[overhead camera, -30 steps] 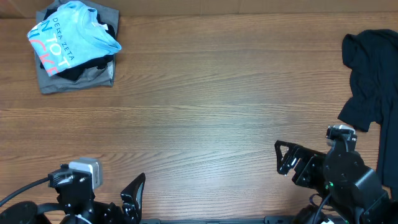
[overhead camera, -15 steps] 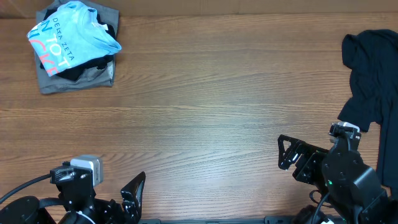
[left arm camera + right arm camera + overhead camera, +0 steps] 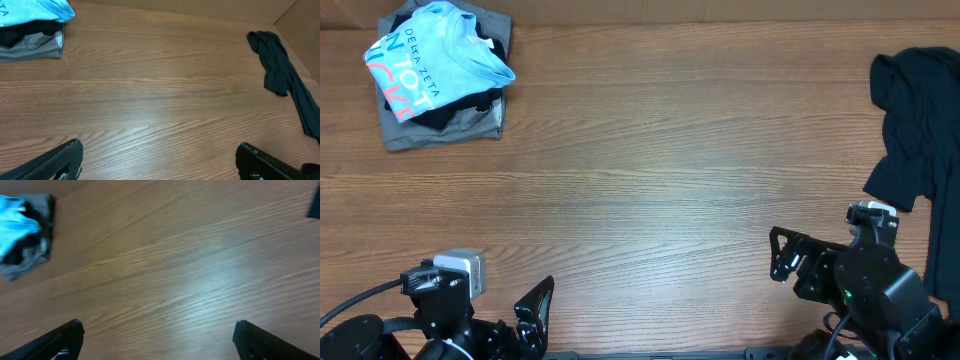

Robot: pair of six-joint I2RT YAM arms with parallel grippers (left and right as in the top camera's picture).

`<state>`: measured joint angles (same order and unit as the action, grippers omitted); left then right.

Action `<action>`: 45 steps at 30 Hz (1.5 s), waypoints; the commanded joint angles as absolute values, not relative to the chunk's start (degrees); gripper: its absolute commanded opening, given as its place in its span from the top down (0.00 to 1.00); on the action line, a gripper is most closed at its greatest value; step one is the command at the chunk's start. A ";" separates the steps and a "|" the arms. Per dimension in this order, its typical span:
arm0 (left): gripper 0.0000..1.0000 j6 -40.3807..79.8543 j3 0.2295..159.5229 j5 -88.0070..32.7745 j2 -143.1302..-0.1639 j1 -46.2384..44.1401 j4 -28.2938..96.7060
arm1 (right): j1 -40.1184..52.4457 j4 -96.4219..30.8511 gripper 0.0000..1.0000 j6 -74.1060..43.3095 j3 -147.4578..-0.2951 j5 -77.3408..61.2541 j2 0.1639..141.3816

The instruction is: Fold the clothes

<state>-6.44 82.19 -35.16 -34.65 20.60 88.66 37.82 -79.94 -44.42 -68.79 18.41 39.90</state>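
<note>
Overhead, one three-garment pile (image 3: 438, 78), one black garment (image 3: 917, 118), left hand (image 3: 159, 146), right hand (image 3: 159, 325), both agape, empty.

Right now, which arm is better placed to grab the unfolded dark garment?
Right, probably: the right hand, open, lies close to the dark garment; the left hand is far off.

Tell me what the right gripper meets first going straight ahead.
Likely only the table itself; the right gripper points over open wood, the clothes pile well aside. Depth is unclear.
</note>
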 commanded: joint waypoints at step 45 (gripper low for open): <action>0.00 -7.70 82.06 -35.38 -34.26 20.23 88.49 | 0.51 3.64 0.00 -26.52 -0.34 6.83 0.16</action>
<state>-6.46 82.04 -35.16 -34.65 20.60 88.66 0.86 1.63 -27.70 -2.50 7.49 0.84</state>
